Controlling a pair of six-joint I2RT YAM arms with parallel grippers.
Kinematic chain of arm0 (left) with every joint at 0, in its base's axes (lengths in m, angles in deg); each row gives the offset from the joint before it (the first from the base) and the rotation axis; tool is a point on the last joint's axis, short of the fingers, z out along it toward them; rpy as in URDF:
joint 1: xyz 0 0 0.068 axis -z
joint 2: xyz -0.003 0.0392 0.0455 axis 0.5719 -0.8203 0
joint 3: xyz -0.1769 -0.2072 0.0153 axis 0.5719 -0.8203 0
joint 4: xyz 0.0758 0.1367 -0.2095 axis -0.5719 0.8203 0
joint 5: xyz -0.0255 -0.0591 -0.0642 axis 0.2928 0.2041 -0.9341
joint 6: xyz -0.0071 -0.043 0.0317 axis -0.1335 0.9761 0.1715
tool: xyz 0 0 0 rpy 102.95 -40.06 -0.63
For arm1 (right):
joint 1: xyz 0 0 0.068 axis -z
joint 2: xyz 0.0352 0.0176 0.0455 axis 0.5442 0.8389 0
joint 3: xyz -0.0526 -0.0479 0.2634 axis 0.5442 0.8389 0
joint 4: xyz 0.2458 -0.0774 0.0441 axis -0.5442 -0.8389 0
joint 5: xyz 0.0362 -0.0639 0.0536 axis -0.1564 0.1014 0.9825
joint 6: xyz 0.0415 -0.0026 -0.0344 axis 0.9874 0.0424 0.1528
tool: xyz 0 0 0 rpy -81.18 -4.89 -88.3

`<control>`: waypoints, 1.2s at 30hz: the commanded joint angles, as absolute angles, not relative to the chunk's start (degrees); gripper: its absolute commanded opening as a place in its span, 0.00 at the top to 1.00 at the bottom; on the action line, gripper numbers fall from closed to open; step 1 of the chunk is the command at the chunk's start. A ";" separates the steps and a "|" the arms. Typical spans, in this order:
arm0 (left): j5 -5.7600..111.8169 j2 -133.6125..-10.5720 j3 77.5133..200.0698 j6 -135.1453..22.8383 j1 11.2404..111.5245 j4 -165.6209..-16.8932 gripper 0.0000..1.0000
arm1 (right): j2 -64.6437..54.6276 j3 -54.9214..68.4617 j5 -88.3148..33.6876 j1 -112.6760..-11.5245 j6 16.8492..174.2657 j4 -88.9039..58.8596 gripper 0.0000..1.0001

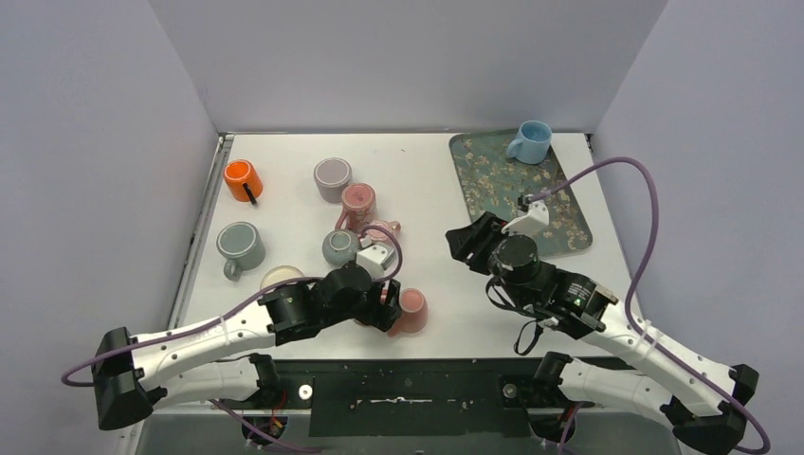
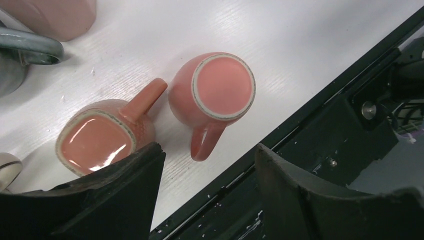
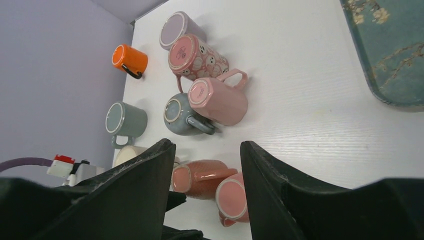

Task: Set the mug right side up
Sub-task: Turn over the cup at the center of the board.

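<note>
Hovering spread, left gripper (image 2: 209, 152) views round mug (image 2: 220, 87) beside squarish mug (image 2: 97, 140) hidden from overhead.

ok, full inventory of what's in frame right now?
salmon mugs: 2, salmon, near table edge under the left fingers, bases showing
cream mug: 1, cream, left of the left wrist
grey-green mug: 1, grey-green, left side
grey-blue mug: 1, grey-blue, middle cluster, base showing
pale pink mug: 1, pale pink, faceted, beside the grey-blue mug
patterned mug: 1, pink with pattern, middle cluster
lilac mug: 1, lilac, far middle
orange mug: 1, orange, far left
light blue mug: 1, light blue, tray's far corner, upright
tray: 1, teal floral, far right
table: 1, white
left fingers: 2, black, apart
right fingers: 2, black, apart, holding nothing
</note>
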State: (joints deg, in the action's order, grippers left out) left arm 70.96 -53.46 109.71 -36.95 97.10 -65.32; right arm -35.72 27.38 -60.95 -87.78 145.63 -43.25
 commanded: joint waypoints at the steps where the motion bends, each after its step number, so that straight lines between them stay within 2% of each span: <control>1: 79.59 -57.46 112.46 -34.73 100.99 -68.44 0.37 | -40.12 28.68 -66.13 -87.65 142.06 -40.65 0.48; 5: 82.30 -61.69 113.14 -33.83 103.48 -68.27 0.43 | -42.03 29.19 -67.68 -87.64 141.59 -41.02 0.48; 20: 83.31 -70.80 112.88 -33.54 105.20 -73.06 0.51 | -43.66 30.80 -70.75 -87.67 142.86 -41.82 0.48; 28: 84.99 -74.63 114.13 -34.16 105.46 -73.11 0.58 | -44.78 32.06 -70.85 -87.66 143.71 -42.04 0.48; 32: 85.59 -75.38 114.90 -34.33 105.63 -73.51 0.72 | -46.16 33.05 -71.26 -87.65 143.77 -41.60 0.48; 36: 86.43 -75.39 115.75 -34.06 105.63 -73.58 0.91 | -46.40 33.93 -69.57 -87.65 143.28 -40.35 0.47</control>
